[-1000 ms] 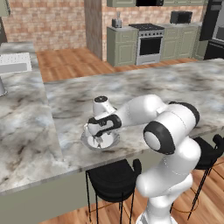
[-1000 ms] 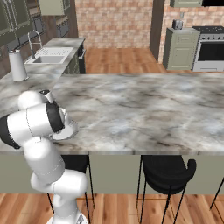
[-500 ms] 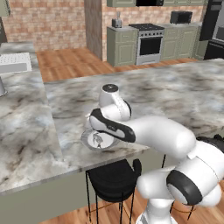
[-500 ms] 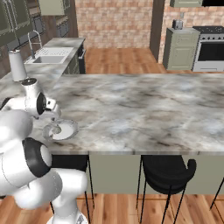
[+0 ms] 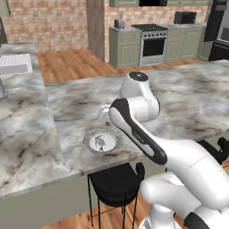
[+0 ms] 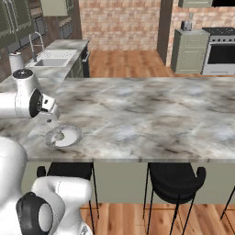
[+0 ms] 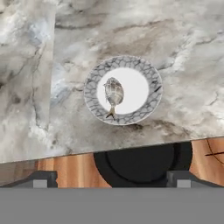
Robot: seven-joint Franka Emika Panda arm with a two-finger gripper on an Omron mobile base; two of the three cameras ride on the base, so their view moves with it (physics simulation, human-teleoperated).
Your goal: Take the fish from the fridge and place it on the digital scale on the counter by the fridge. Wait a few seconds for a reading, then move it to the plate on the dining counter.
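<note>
**One fish on the plate, fingers spread wide above it**

One small silver-grey fish (image 7: 113, 93) lay on the white centre of the plate (image 7: 151, 103), a little toward one side, its tail reaching the patterned rim. The plate sat on the marble desk (image 7: 131, 35) close to the front edge, and from the hand camera the round black seat of a stool (image 7: 142, 164) showed just beyond that edge, over wooden floor.

From the left base camera, the plate (image 5: 89, 136) rested near the desk's (image 5: 188, 94) front edge with the fish (image 5: 100, 142) a dark speck in its middle. The white arm (image 5: 138, 129) bent over the desk just beside and above the plate, apart from it. A black stool (image 5: 115, 183) stood directly below.

From the right base camera, the plate (image 6: 72, 137) lay near the left end of the desk (image 6: 147, 110), the fish (image 6: 58, 136) too small to make out clearly. The gripper (image 6: 49, 117) hung over it, lifted clear. Two black stools stood under the front edge.

The fingers (image 7: 41, 178) were spread wide, their two dark tips far apart at the bottom of the hand camera's picture, pinching nothing.
</note>
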